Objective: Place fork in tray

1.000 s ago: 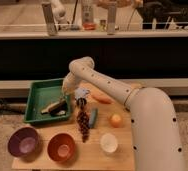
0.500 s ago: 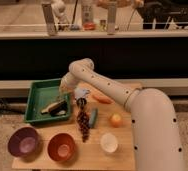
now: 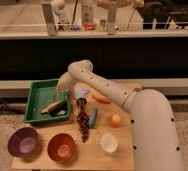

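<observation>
Item: gripper (image 3: 56, 104). Pale, at the end of the white arm (image 3: 94, 82), which reaches in from the right. Position: above the tray, over its right half.

Item: jaws. Whether spread or pressed together cannot be told.

Item: fork (image 3: 48, 108). Pale slim piece inside the tray, just left of and below the gripper tip. Whether it is touching the jaws or apart from them cannot be told.

Item: tray (image 3: 41, 84). Green, rectangular, on the left rear of the tabletop (image 3: 122, 156).

Item: purple bowl (image 3: 23, 141). Front left corner.

Item: orange bowl (image 3: 62, 146). Just right of the purple bowl.

Item: white cup (image 3: 108, 142). Front, right of the orange bowl.

Item: dark grapes (image 3: 83, 122). Centre, right of the tray.

Item: orange fruit (image 3: 116, 119). Right of the grapes.
</observation>
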